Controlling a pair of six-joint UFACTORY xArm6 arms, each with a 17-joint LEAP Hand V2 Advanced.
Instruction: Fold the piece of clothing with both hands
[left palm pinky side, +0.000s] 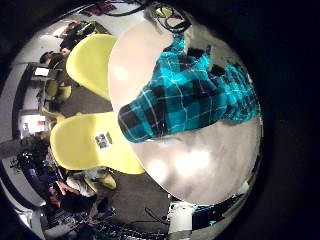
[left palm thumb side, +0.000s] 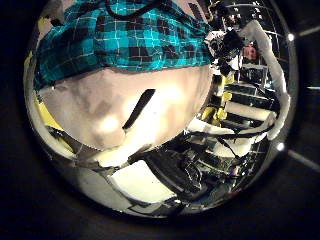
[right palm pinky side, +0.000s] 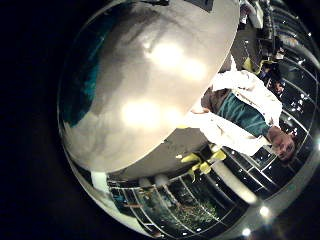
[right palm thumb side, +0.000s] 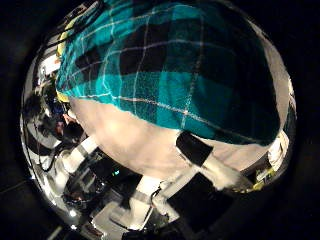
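Shirt (right palm thumb side: 170, 75) is lying spread on the desk (right palm pinky side: 150, 100) beneath both my palms, untouched. I cannot tell how my hands are set. I am lining up to grasp its edges.

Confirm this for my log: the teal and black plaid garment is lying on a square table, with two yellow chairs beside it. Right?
Not quite. The table is round, not square: the left little finger side palm view shows its curved edge. The rest holds: the teal and black plaid garment lies on it, and two yellow chairs stand beside the table.
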